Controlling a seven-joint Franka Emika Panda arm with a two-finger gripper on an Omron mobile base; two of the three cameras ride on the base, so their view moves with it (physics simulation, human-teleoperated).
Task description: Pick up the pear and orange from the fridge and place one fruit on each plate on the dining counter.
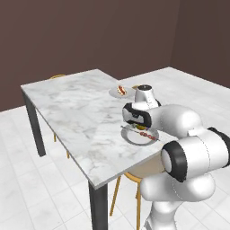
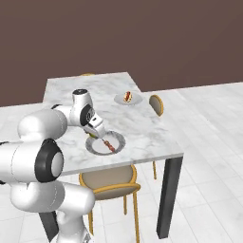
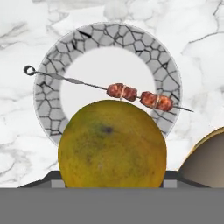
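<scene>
Your hand view puts the pear (image 3: 112, 144) closest, low in the centre of the frame, pinched between the gripper's (image 3: 112, 183) two fingers just above a plate. Behind it spreads the dining counter (image 1: 76, 112), its marble top crossing the middle of both base views. The crackle-rimmed plate (image 3: 49, 92) with the kebab skewer (image 3: 131, 92) sits mid-frame under the fruit. In your right base view a second plate (image 2: 134, 100), carrying red-and-yellow food (image 2: 127, 97), lies upper centre, well apart, and a gold-legged stool (image 2: 110, 182) stands at the lower centre.
</scene>
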